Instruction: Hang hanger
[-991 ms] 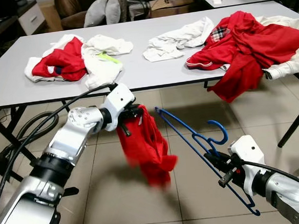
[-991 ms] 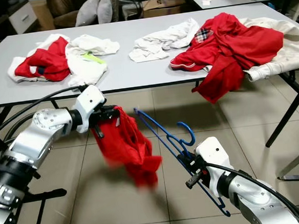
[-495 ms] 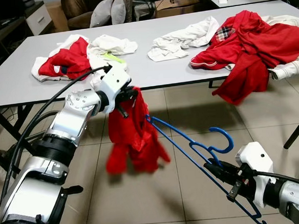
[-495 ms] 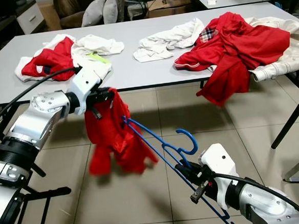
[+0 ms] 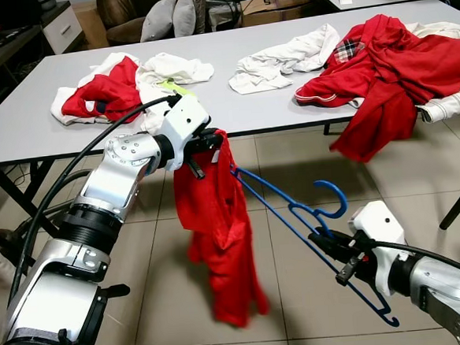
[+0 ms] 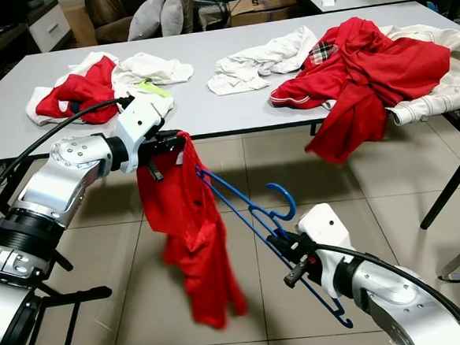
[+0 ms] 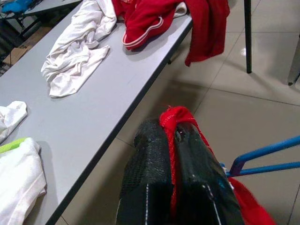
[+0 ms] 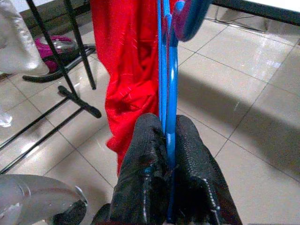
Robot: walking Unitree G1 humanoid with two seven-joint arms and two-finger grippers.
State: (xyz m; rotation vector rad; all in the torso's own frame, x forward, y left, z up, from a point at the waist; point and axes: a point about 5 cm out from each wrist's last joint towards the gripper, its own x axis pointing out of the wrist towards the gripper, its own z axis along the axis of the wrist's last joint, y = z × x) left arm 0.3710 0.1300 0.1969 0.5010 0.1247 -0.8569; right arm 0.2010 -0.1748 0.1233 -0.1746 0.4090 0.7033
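1. My left gripper is clamped on the top edge of a red garment, which hangs free above the floor in front of the grey table
2. The blue hanger has one tip at or in the garment's upper edge; I cannot tell whether it is threaded. I judge dressing barely begun, hanging still outstanding
3. My right gripper pinches the hanger's lower frame
4. No containers; loose clothes lie on the table

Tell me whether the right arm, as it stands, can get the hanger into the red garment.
Probably yes. The right gripper is shut on the blue hanger, whose far tip already meets the red garment that the left gripper holds up over open floor.
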